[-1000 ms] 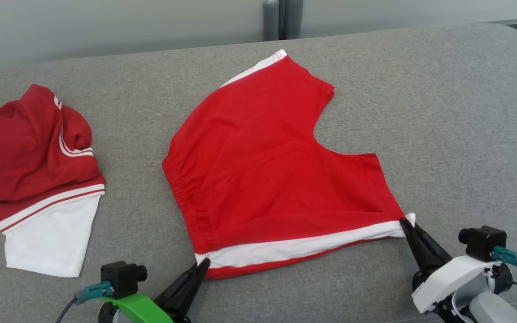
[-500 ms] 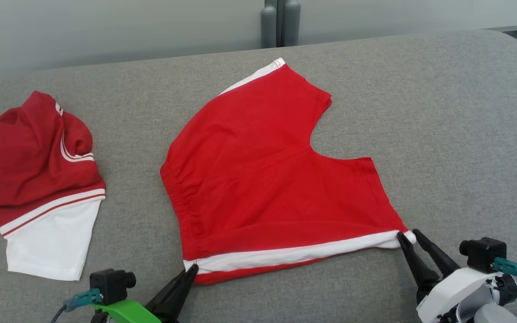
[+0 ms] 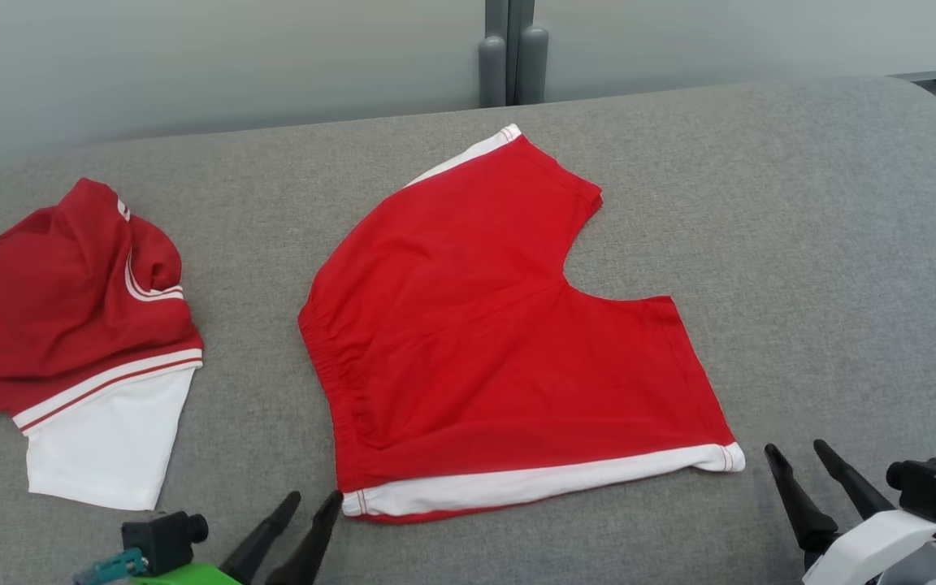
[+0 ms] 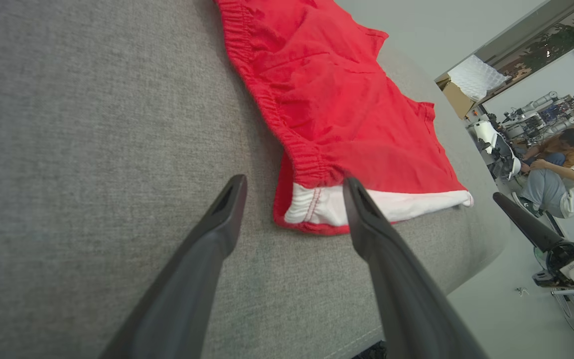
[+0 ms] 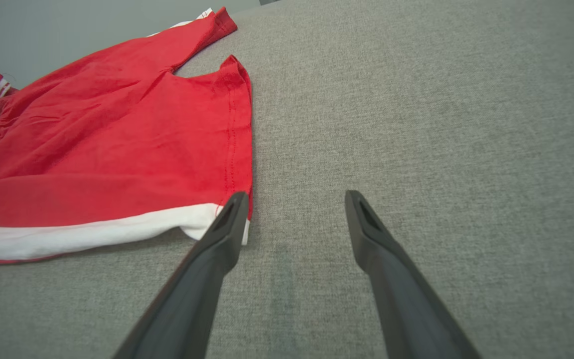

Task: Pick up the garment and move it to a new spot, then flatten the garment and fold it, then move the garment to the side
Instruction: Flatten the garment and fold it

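The only candidate for a label is a small white patch [image 3: 123, 210] near the top of the dark red and white garment [image 3: 62, 309], and it is too small to read.

The red shorts [image 3: 500, 325] lie spread flat in the middle of the grey cushion [image 3: 801, 244], both legs open in a shallow V with the crotch notch facing the cushion's far right corner. The cloth is bright red and mostly smooth, with faint creases across the seat. A gathered elastic waistband [image 3: 336, 382] runs down the side nearer the cushion's left end. A white side stripe [image 3: 533, 483] with red stitching at its ends runs along the edge closest to the cushion's near side, a sliver of red showing beneath it. A second white stripe [image 3: 468, 154] edges the far leg towards the back of the cushion.

The dark red and white garment sits bunched at the cushion's left end, well apart from the shorts.

At the cushion's near edge, the left gripper [image 3: 315, 497] has its fingers spread with nothing between them, one tip just beside the waistband corner; whether it touches the cloth cannot be told. The right gripper [image 3: 795, 447] is likewise spread and empty, near the hem corner but apart from it.
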